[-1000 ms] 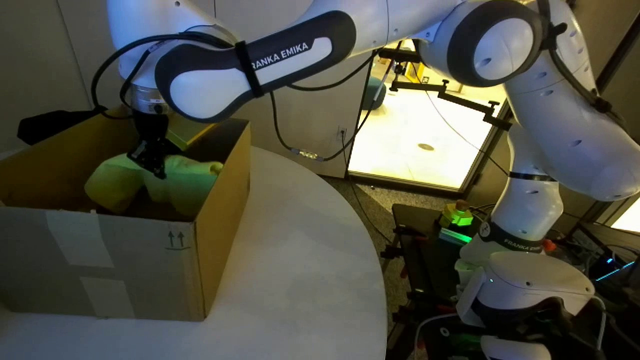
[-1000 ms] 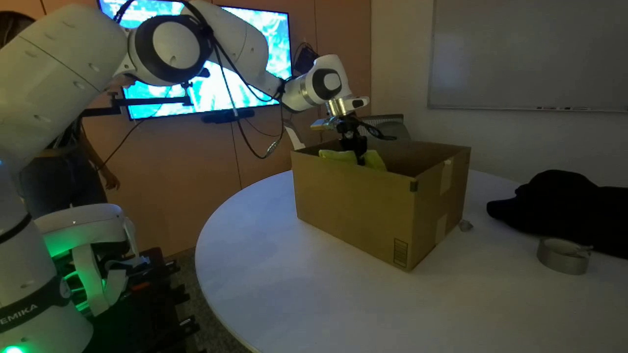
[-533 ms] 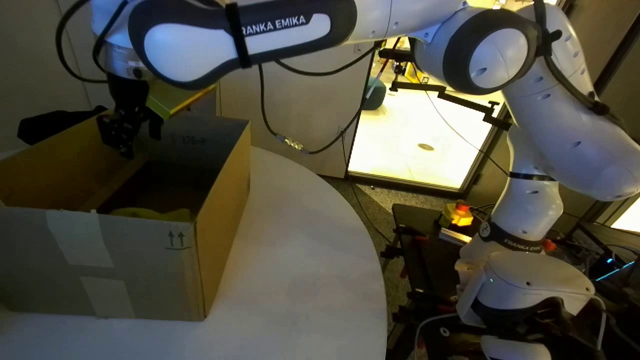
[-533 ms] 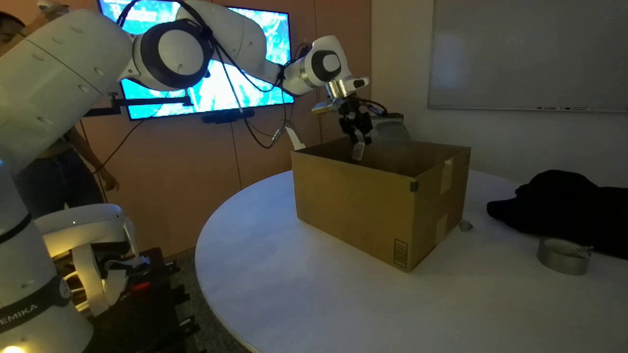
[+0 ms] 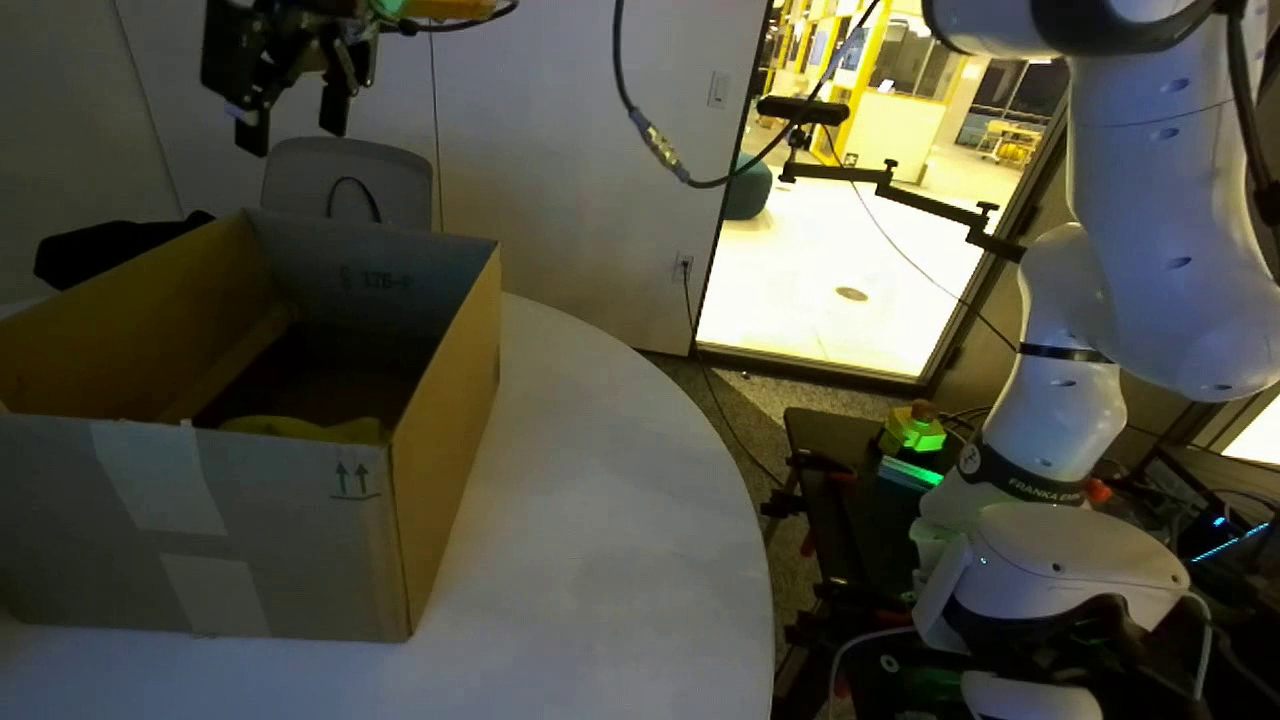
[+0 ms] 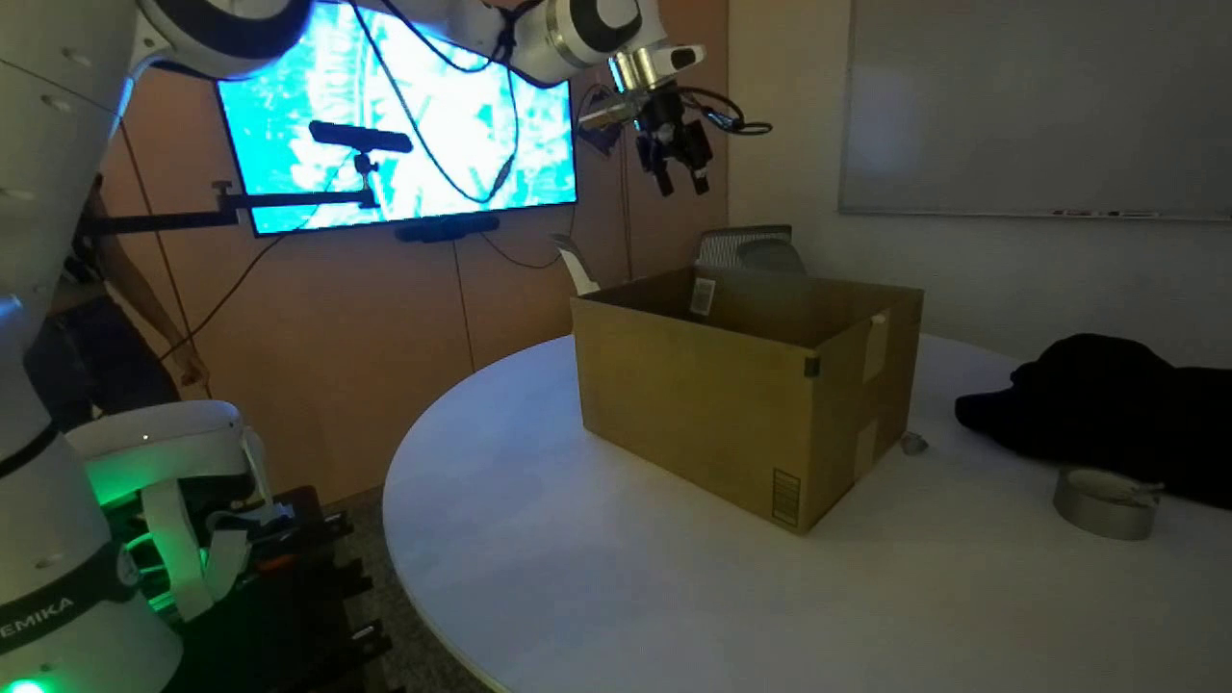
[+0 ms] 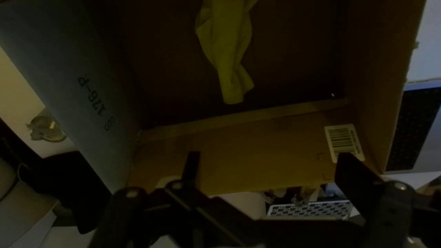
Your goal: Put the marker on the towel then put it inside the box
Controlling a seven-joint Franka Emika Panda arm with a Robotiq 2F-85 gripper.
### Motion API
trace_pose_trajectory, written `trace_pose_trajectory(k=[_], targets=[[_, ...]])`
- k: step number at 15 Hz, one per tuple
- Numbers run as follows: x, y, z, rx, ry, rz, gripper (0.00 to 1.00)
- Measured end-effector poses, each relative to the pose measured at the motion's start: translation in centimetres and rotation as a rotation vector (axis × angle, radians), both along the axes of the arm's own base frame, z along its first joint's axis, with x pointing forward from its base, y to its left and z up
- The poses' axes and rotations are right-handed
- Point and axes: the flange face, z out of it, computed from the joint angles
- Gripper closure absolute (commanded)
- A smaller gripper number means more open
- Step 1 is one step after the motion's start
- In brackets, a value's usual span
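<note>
Up it hangs, the black two-fingered gripper [image 6: 684,189], fingers [image 7: 192,168] spread wide apart, well above the large brown cardboard box [image 6: 688,409] in both exterior views! Look down through the wrist view and there's the crumpled yellow-green cloth towel [image 7: 225,44], lying twisted on the box's dark floor; an exterior view catches just a strip of it past the near side. The marker? I cannot tell where it is. A white barcode label [image 7: 342,139] shows on the inner side. The box sits on the round white table [image 6: 539,539], a squat grey roll [image 6: 1105,505] and a heap of black fabric [image 6: 1107,414] well apart from it, and a large bright screen [image 6: 462,125] glows behind.
</note>
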Motion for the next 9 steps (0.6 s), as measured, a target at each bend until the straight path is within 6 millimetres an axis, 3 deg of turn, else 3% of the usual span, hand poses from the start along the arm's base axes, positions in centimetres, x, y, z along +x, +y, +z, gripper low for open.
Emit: trace_pose_trajectory(k=[4,9], targets=[[-5.1,-1.3,2.5,0.04,0.084,-0.015,0.0],[-12.2,-2.4,3.4,0.074,0.175,-0.038,0.0]])
